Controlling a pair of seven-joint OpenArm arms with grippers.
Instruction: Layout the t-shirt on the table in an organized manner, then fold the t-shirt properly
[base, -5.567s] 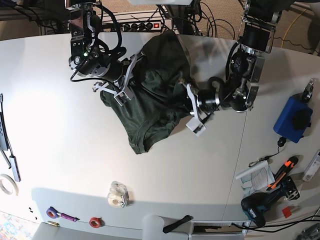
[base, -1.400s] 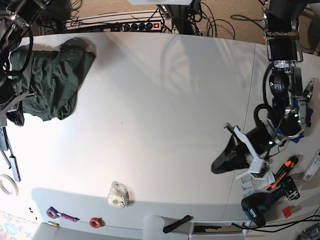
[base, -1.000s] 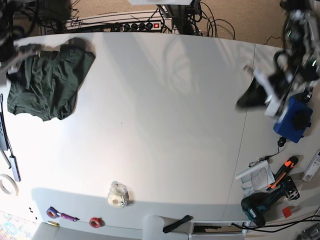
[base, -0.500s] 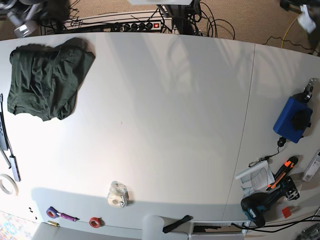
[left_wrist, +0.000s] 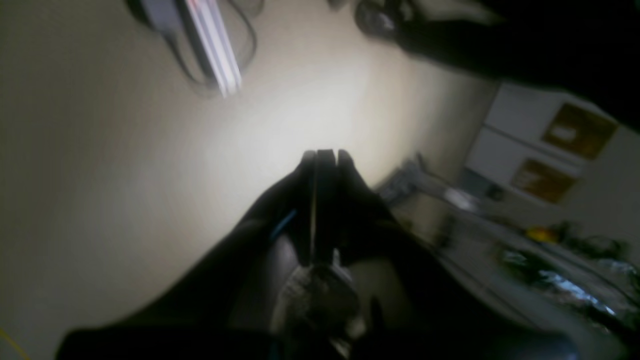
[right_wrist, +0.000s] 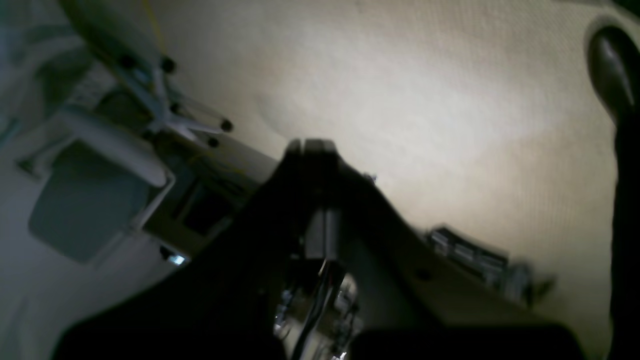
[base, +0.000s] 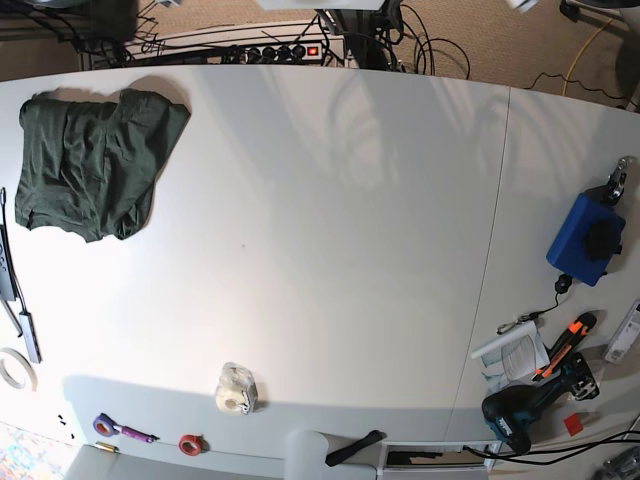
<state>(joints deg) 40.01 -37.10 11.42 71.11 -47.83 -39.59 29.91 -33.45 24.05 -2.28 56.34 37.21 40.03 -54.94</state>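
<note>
Both arms are outside the base view, so I judge that the folding is done or nearly done: the t-shirt (base: 95, 163) lies as a compact folded bundle on the far corner of the table (base: 330, 250), well apart from both grippers. If any move is left, it calls for an arm to come back down over the cloth, on the side of the left arm. In its wrist view the left gripper (left_wrist: 322, 156) is clenched, jaws pressed together, holding nothing and touching nothing. The right gripper (right_wrist: 310, 146) is clenched too and empty, with only blurred floor behind it.
</note>
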